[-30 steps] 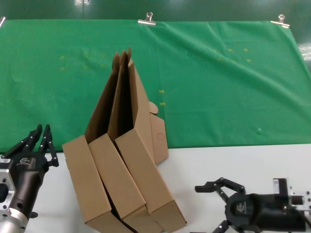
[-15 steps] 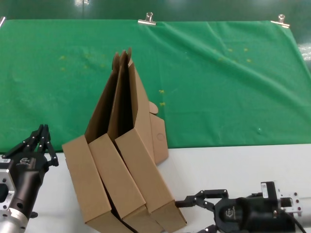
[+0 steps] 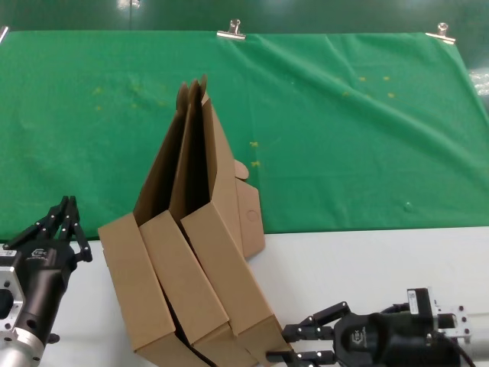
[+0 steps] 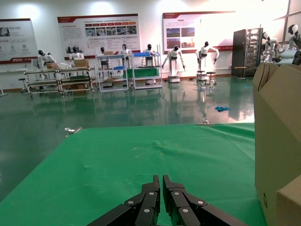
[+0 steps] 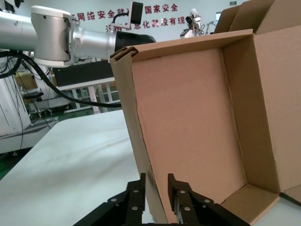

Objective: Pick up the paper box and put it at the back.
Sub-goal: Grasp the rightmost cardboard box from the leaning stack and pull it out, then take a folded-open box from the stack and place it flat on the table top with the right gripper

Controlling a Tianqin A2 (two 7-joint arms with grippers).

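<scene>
Three alike brown paper boxes stand open and lean together at the front left. The rightmost paper box has its lower wall between the fingers of my right gripper. In the right wrist view the gripper straddles that wall, one finger outside and one inside the open box, and is shut on it. The box still rests on the table. The back, a green cloth, lies beyond the boxes. My left gripper is shut and empty, parked left of the boxes; it also shows in the left wrist view.
The two other boxes lean against the gripped one. Silver binder clips hold the cloth's far edge. White tabletop lies along the front right. My left arm shows beyond the box.
My right gripper moved left along the table to the rightmost box's lower end, and its fingers went from wide open to closed on the box wall. The left arm stayed put.
</scene>
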